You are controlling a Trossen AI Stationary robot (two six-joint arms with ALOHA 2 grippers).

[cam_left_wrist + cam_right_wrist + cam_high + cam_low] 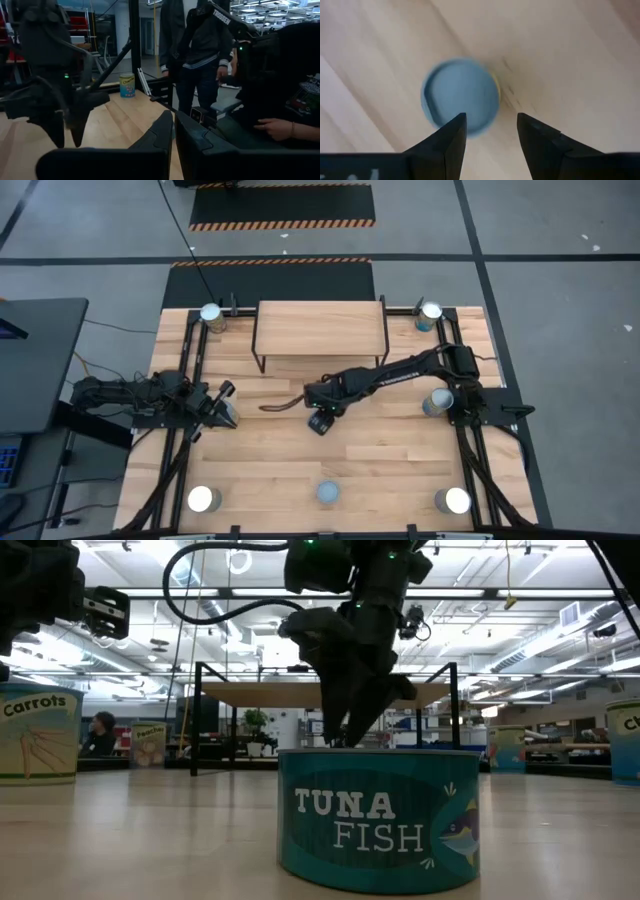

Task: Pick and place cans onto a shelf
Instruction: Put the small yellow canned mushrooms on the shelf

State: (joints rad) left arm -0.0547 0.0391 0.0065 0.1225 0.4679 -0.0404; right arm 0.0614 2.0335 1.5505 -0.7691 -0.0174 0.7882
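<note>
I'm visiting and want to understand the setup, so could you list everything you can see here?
Table: one, light wood planks, centre.
Shelf: one, light wood top on black wire legs, at the table's far edge, nothing on it.
Silver-topped cans: four, one near each table corner.
Duller-topped cans: three, at the near edge middle and the left and right sides.
Floor mats: two, black with striped edges, beyond the table.
People: several, beside the table.
Left gripper: shut, left side.
Right gripper: open, at the centre over a blue-topped can.
</note>
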